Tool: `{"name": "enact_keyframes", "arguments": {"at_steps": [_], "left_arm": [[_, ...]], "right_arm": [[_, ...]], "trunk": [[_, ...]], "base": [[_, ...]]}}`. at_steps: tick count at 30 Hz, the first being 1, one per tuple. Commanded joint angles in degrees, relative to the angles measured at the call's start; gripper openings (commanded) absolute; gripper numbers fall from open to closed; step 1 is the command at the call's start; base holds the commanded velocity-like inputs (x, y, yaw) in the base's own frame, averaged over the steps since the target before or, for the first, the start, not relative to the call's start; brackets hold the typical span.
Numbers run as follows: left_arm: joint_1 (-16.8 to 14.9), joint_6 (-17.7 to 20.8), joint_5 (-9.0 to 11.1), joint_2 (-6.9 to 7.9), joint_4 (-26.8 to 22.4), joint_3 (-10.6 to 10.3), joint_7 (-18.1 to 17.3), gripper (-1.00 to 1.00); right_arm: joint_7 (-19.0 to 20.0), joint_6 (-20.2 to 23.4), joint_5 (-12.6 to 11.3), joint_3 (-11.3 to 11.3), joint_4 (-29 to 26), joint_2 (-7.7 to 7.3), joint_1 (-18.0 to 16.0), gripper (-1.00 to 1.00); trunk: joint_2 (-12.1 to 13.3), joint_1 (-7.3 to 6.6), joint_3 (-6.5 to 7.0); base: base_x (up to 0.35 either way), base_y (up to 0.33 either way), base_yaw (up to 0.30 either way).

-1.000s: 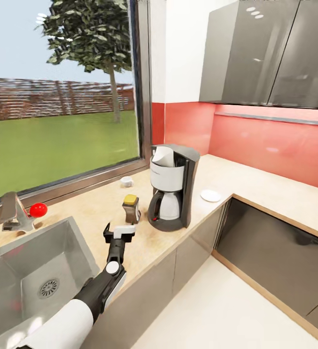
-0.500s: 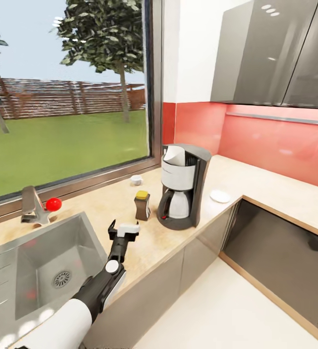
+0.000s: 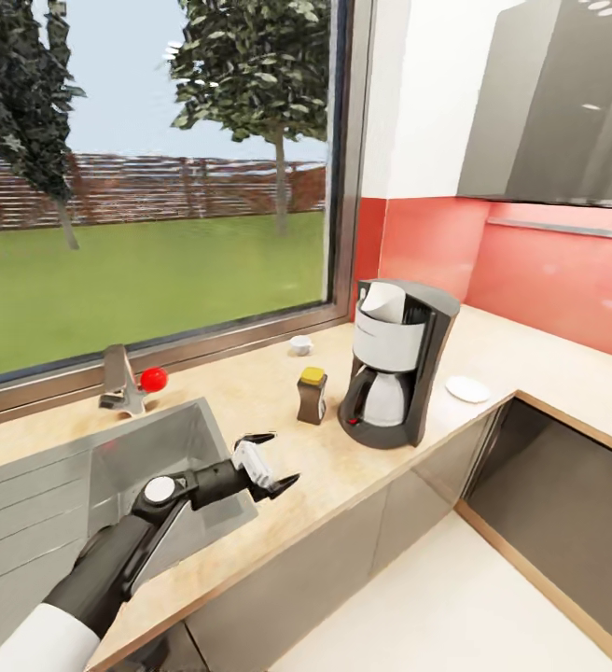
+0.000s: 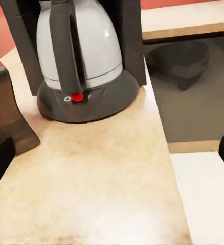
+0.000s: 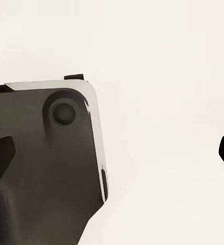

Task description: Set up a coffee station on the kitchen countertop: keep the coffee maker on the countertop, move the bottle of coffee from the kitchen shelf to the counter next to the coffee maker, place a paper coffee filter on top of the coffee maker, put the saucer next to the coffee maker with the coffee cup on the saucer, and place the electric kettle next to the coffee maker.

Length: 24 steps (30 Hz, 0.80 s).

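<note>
the coffee cup (image 3: 300, 344), small, light and likely fragile, sits at the table's window edge; best gripped at its rim. left gripper (image 3: 267, 469) hovers, fingers apart.

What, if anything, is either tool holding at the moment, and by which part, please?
Nothing. The left tool is open over the counter, short of the coffee bottle. The right tool is open too, with nothing between its fingers.

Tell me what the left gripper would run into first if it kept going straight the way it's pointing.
Most likely the coffee maker: the left wrist view looks straight at its carafe and base across bare countertop. The left gripper has its jaws open, with the bottle of coffee just off to one side; depth is uncertain.
</note>
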Motion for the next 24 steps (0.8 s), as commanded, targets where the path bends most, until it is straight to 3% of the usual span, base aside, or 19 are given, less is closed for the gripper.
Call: {"name": "enact_keyframes", "arguments": {"at_steps": [1,6,12,24], "left_arm": [[0.37,1.53,0.71,0.18,-0.51,0.94,-1.79,1.0],[3.25,2.73,1.05,0.01,-2.82,3.2,-3.29,1.0],[4.7,4.2,0.66,-0.76,-3.78,3.17,-3.18,1.0],[5.43,4.54,0.82,-0.81,-3.74,3.34,-3.13,1.0]], "right_arm": [[-0.07,-0.22,0.6,-0.39,0.02,0.02,-0.03,1.0],[-0.05,-0.19,0.6,-0.45,-0.07,-0.08,-0.03,1.0],[0.02,-0.24,0.56,-0.48,-0.32,-0.15,-0.03,1.0],[-0.05,-0.29,0.51,-0.57,-0.33,-0.16,-0.03,1.0]], "trunk": [[-0.12,0.04,-0.12],[-0.12,0.04,-0.12],[-0.12,0.04,-0.12],[-0.12,0.04,-0.12]], "base": [[0.0,0.0,0.16],[0.0,0.0,0.05],[0.0,-0.2,0.003],[0.035,-0.271,0.0]]}}
